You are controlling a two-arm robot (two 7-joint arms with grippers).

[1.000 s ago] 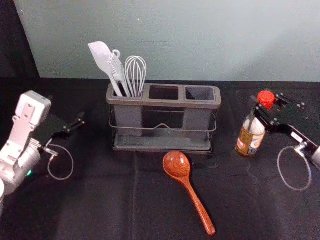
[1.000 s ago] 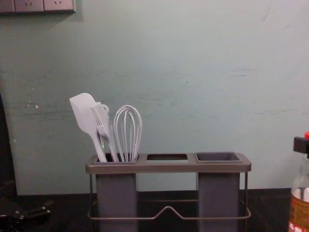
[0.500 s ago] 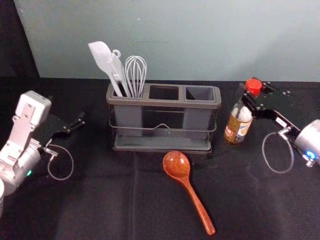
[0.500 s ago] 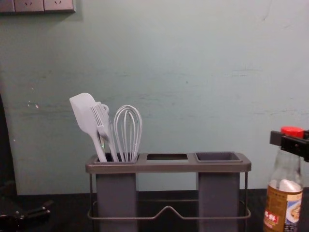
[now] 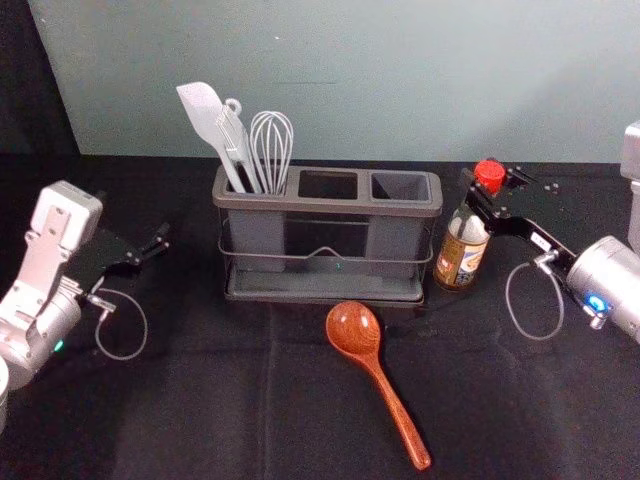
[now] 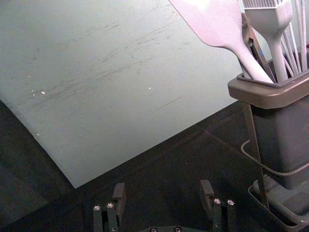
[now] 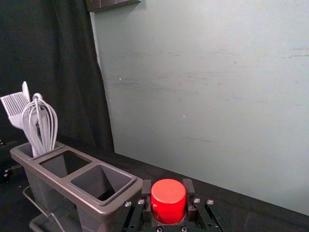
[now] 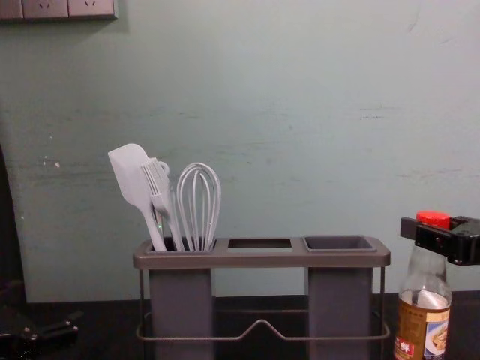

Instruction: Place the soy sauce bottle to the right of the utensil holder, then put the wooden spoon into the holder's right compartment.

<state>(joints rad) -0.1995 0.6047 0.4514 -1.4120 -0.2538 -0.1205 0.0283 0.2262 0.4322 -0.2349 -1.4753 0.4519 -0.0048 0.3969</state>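
The soy sauce bottle (image 5: 462, 252) has been brought nearer the right end of the utensil holder (image 5: 330, 208), so its placing seems almost done. By the right wrist view, its cap (image 7: 168, 200) is clasped by the right gripper (image 7: 167, 188); by the chest view, its label is revealed. The wooden spoon (image 5: 354, 330) is seen in front, untouched. The left gripper (image 6: 162, 189) is parked at left, jaws apart.

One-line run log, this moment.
right gripper: shut on soy sauce bottle, right of utensil holder; left gripper: open, left of holder; wooden spoon: unheld
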